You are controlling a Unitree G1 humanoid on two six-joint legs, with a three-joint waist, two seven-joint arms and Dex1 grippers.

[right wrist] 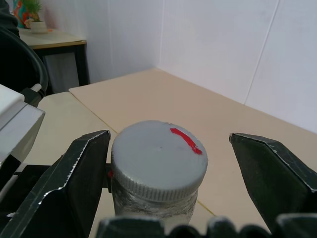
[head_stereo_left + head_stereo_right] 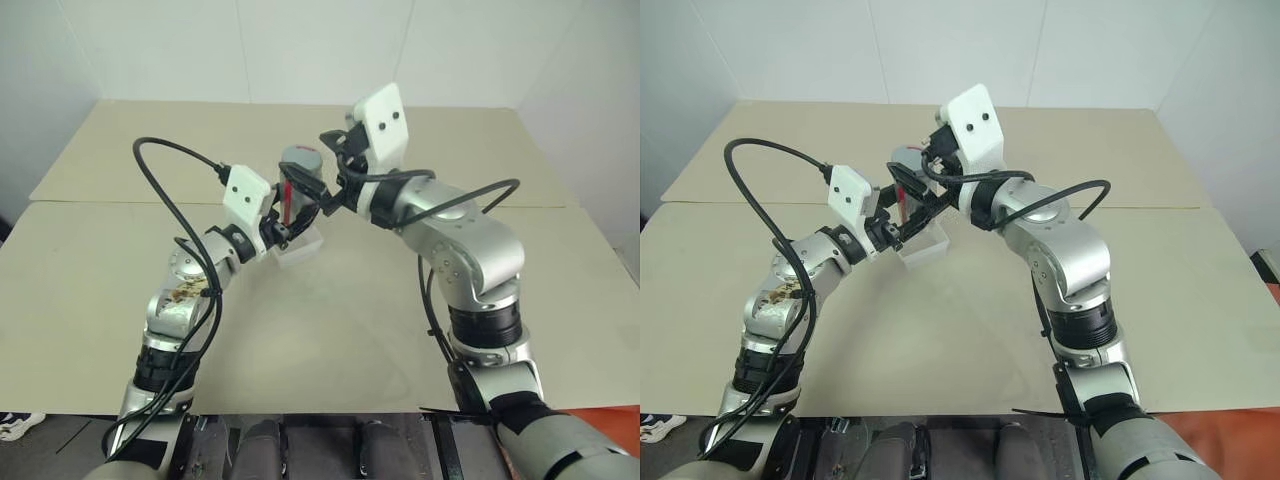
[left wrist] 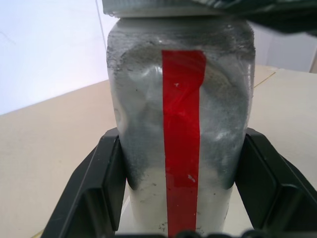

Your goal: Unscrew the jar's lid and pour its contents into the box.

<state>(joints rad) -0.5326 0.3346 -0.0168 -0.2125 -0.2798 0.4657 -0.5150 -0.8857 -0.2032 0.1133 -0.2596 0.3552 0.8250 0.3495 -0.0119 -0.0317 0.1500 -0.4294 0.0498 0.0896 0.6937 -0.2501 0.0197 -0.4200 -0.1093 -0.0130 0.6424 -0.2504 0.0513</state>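
Your left claw [image 3: 178, 198] grips the jar [image 3: 181, 129] above the box [image 2: 300, 248] at mid-desk, so close your open right claw [image 1: 168, 163] on the stiff, ridged lid [image 1: 158, 157] rim.

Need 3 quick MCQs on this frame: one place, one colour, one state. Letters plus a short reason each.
1. The box sits:
A. below the held jar
B. by the far table edge
C. on the lid

2. The stripe on the jar is:
A. blue
B. red
C. green

3. The right gripper is:
A. shut on the lid
B. open around the lid
C. holding the box

Answers: 1 A, the box lies on the table under the jar in the left gripper. 2 B, red tape runs up its side. 3 B, gaps show between both fingers and the lid.
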